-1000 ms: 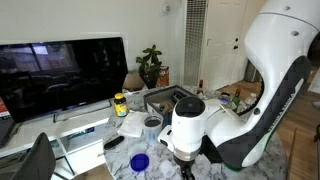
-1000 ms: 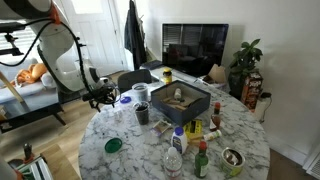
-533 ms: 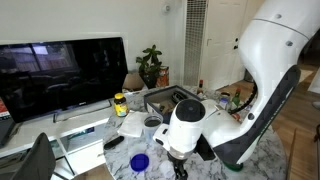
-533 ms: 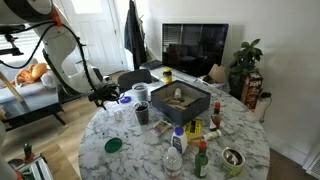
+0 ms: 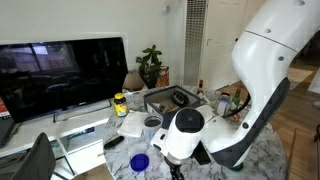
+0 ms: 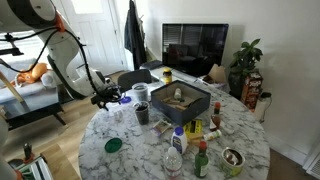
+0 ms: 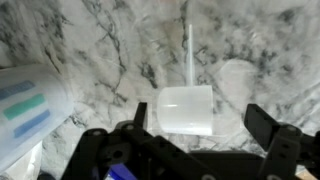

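White cup (image 7: 185, 110) between tool (image 7: 196, 115) jaws, spread wide (nothing gripped), marble table (image 7: 90, 40)

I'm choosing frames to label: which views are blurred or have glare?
Wrist view: soft throughout, the white cup and marble table lack crisp edges. In an exterior view, the TV screen carries reflections and the white arm looks washed out. In both exterior views, focus is fair but small items lack detail.
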{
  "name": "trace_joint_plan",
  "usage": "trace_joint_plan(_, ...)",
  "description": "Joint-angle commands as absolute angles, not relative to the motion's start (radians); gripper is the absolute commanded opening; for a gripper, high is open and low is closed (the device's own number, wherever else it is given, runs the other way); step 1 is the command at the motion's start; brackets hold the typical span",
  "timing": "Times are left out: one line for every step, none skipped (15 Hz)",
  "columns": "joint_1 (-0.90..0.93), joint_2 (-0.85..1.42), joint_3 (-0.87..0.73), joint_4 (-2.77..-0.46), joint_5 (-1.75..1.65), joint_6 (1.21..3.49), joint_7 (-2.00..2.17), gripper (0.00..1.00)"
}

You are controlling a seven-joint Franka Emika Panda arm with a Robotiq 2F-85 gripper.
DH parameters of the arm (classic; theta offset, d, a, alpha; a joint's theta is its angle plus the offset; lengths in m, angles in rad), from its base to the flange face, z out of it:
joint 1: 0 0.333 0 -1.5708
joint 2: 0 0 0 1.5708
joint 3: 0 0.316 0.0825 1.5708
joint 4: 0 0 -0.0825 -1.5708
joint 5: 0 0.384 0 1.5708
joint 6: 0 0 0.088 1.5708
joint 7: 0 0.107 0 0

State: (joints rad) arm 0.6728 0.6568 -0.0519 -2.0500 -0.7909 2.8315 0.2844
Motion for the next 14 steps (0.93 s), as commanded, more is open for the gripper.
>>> trace_joint_plan(0.714,0.692,-0.092,-2.024,-0.839,2.847,0.343,0.95)
trace_joint_plan(0.72,0.695,-0.096,-2.02,-0.843,2.843,0.346,0.94)
trace_joint_plan(0.723,0.698,-0.099,-2.019,-0.847,2.842,0.351,0.94)
trace_joint_plan(0.724,0.7,-0.1,-2.018,-0.847,2.843,0.354,0.93)
trace_joint_plan(0.726,0.701,-0.1,-2.018,-0.849,2.842,0.355,0.93)
trace_joint_plan(0.728,0.701,-0.103,-2.018,-0.851,2.84,0.359,0.92)
trace_joint_plan(0.73,0.701,-0.104,-2.019,-0.851,2.838,0.359,0.92)
trace_joint_plan(0.73,0.7,-0.103,-2.02,-0.848,2.831,0.356,0.91)
trace_joint_plan(0.736,0.698,-0.107,-2.02,-0.851,2.821,0.356,0.89)
trace_joint_plan(0.736,0.697,-0.107,-2.021,-0.85,2.824,0.356,0.86)
trace_joint_plan(0.738,0.696,-0.109,-2.022,-0.851,2.824,0.357,0.82)
trace_joint_plan(0.737,0.695,-0.109,-2.023,-0.85,2.824,0.356,0.76)
trace_joint_plan(0.738,0.693,-0.11,-2.025,-0.849,2.826,0.358,0.64)
trace_joint_plan(0.739,0.693,-0.111,-2.025,-0.849,2.826,0.359,0.63)
